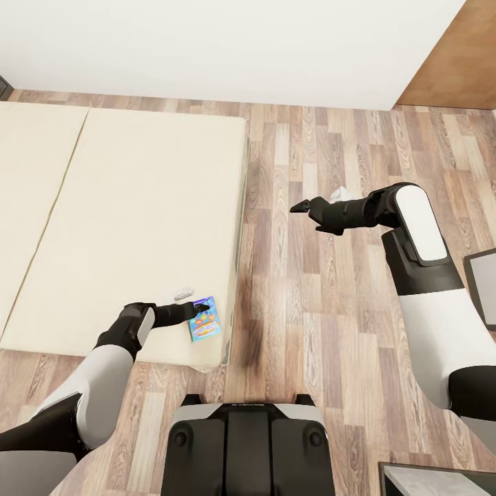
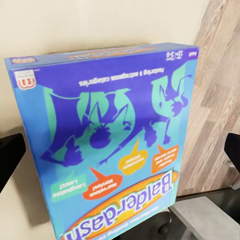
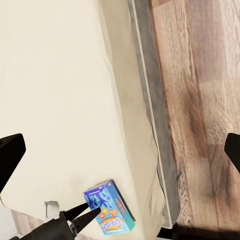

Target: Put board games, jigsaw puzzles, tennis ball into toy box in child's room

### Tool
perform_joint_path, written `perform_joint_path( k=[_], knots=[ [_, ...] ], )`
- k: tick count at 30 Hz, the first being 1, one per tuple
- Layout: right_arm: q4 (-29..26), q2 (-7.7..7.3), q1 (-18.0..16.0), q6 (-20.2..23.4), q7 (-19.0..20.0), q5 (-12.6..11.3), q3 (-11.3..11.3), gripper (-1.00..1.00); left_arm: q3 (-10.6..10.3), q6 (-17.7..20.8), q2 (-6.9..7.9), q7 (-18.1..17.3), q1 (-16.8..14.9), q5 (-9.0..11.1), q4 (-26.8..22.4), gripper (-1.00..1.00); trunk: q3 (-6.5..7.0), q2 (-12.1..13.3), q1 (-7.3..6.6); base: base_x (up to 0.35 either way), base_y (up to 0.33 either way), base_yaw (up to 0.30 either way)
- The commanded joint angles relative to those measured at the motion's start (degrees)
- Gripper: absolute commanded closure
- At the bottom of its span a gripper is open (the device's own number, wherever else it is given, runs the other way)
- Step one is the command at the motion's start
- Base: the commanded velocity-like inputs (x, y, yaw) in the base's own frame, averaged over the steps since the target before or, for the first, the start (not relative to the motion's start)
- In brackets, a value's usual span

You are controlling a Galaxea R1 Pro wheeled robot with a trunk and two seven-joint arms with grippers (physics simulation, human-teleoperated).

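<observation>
Head view shows your left gripper (image 1: 200, 308), fingers apart, at the blue board game (image 1: 205, 319) lying on the bed (image 1: 138, 220) at seven o'clock. Your right gripper (image 1: 301, 206) hangs over the floor (image 1: 310, 296) at two o'clock, fingers spread per its wrist view.

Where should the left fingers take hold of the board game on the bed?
Probably across its two long side edges. The board game lies flat near the corner of the bed, so only its thin edges offer grip. The left gripper is already there, fingers open either side.
</observation>
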Motion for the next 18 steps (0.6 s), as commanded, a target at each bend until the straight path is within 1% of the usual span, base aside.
perform_joint_path(
  k=[1,18],
  knots=[
    [-0.04,-0.05,-0.05,0.05,-0.58,-0.52,0.10,-1.00,0.48,0.33,-0.08,-0.46,-0.04,-0.60,-0.10,-1.00,-0.07,-0.09,0.03,0.000,0.000,0.000],
    [-0.04,-0.05,-0.05,0.06,-0.57,-0.52,0.10,-1.00,0.41,0.28,-0.17,-1.83,-0.04,-0.60,-0.08,-1.00,-0.07,-0.09,0.03,0.000,0.000,0.000]
  ],
)
